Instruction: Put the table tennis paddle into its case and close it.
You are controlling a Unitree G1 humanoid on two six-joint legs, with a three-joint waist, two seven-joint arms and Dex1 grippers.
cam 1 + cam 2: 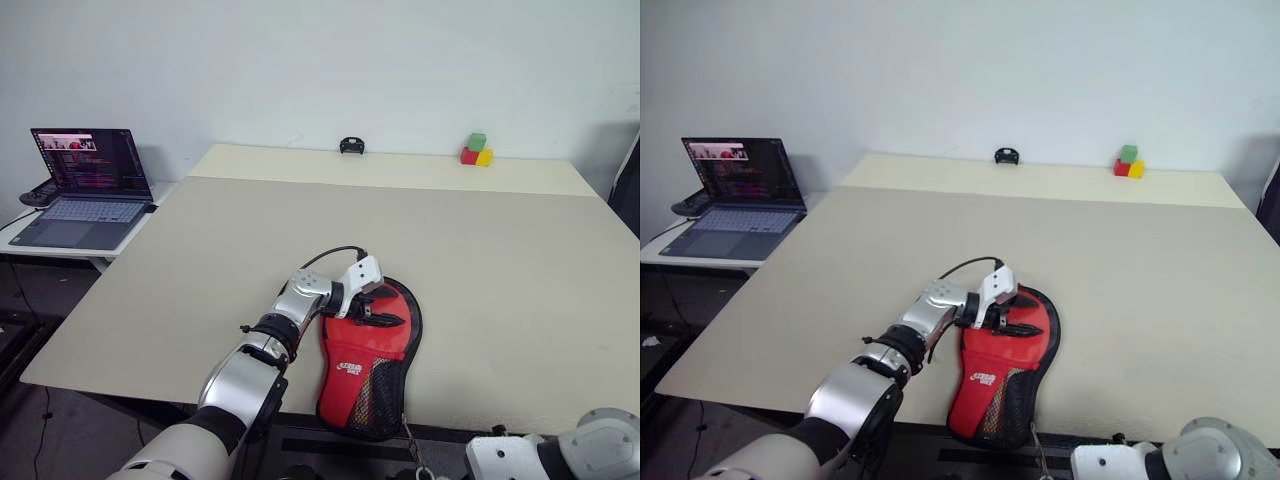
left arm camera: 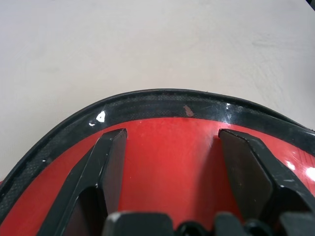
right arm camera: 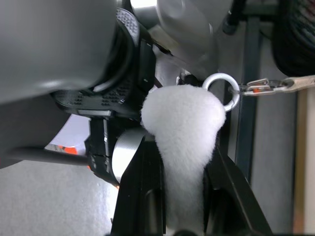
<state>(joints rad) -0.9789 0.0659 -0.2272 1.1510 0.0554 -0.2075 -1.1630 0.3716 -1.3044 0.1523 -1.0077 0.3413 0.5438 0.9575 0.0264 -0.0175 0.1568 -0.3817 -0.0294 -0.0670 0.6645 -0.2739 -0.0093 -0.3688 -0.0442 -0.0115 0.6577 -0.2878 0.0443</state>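
The case (image 1: 368, 372) lies flat near the table's front edge, red side with black mesh and white logo facing up, its two halves lying together. The table tennis paddle is hidden. My left gripper (image 1: 378, 310) is open over the round end of the case, and both black fingers (image 2: 110, 162) rest on the red fabric just inside the black piping. In the right wrist view my right gripper (image 3: 182, 147) is shut on a white fluffy pull (image 3: 184, 118). The pull hangs from a metal ring (image 3: 222, 91) and a chain (image 1: 410, 442) below the case's narrow end.
The beige table (image 1: 480, 260) stretches far and right of the case. An open laptop (image 1: 90, 185) sits on a side table to the left. Stacked colored blocks (image 1: 477, 150) and a small black object (image 1: 351, 146) stand at the far edge.
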